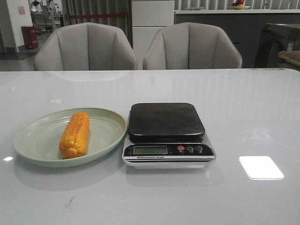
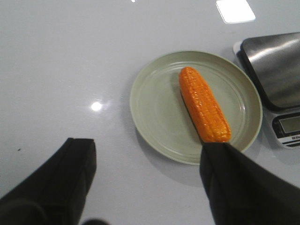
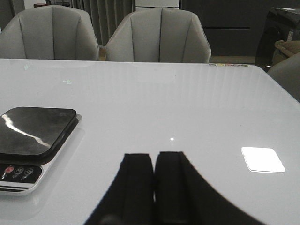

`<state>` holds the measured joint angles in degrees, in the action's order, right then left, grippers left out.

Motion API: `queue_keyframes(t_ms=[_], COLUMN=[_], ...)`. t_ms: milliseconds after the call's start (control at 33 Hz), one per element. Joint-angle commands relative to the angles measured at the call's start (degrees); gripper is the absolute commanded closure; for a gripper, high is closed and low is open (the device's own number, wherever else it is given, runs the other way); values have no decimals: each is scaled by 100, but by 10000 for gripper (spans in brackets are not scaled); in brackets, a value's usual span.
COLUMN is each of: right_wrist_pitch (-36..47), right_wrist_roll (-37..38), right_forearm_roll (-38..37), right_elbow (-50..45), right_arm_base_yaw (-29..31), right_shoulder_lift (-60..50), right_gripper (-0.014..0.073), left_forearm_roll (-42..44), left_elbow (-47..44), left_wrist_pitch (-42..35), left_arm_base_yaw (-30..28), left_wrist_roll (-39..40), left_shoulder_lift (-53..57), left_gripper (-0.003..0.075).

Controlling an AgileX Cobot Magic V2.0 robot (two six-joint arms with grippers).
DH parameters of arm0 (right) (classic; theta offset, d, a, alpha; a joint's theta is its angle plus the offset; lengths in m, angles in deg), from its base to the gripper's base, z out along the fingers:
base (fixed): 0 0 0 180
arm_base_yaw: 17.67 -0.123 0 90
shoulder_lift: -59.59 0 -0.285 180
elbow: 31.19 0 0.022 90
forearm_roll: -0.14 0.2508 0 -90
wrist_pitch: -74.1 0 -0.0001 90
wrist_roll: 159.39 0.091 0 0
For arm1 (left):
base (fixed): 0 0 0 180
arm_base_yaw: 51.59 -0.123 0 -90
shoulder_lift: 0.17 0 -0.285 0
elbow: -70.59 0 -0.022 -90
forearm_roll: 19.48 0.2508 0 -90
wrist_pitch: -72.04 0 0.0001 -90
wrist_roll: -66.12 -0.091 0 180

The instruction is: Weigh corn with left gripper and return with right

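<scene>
Corn (image 1: 75, 135) lies lengthwise on green plate (image 1: 33, 140), untouched. Scale (image 1: 166, 133) sits just beside plate at its 3 o'clock, platform bare. Your left gripper (image 2: 145, 183) hovers above table by plate rim, fingers spread wide, gripping nothing. Your right gripper (image 3: 153, 187) is at scale's 3 o'clock, fingers pressed together, empty. Two chairs (image 1: 86, 47) stand behind table.

The front camera looks low across the counter (image 1: 243, 93); the left wrist looks down, the right wrist forward; all share the scale (image 1: 166, 122).
</scene>
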<state>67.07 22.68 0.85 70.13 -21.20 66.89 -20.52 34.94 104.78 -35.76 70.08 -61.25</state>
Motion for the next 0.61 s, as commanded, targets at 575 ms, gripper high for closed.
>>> queue_keyframes(t_ms=[575], right_wrist_pitch=[494], right_wrist_roll=[-70], right_forearm_roll=[-6], right_elbow=[-63], right_arm_base_yaw=[16], right_shoulder_lift=[-117], right_gripper=[438], left_forearm_roll=[-943], left_elbow=[1866], left_wrist_pitch=[-512], left_arm_base_yaw=[605], left_wrist_roll=[51], left_shoulder_lift=[-3780], left_gripper=[101])
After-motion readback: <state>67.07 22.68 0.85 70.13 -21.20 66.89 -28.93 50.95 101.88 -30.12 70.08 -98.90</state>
